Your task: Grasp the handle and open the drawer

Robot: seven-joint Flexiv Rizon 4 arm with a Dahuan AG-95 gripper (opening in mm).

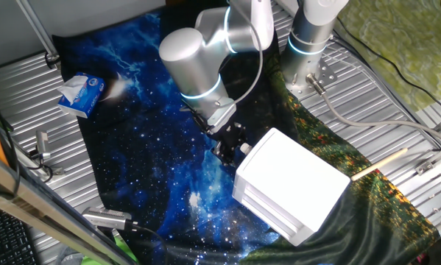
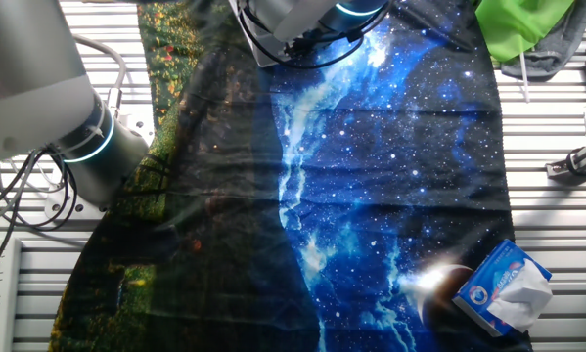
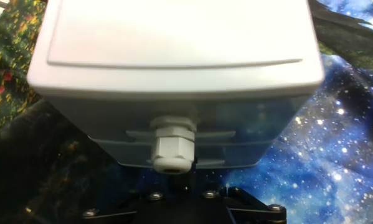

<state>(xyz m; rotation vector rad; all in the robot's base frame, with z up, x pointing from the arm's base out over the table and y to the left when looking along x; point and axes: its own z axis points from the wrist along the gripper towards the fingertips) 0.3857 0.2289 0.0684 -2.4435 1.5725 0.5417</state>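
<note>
the handle is seen centred just ahead of the gripper. finger state cannot be told. the fingers should be closed squarely on it, then the drawer pulled straight out.

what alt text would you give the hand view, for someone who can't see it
Close-up of a glossy white mini drawer unit seen from the robot's hand, its small white knob handle sticking out of the front face toward the camera. The black base of the gripper shows along the bottom edge, and a starry blue galaxy cloth lies beneath the unit.
</note>
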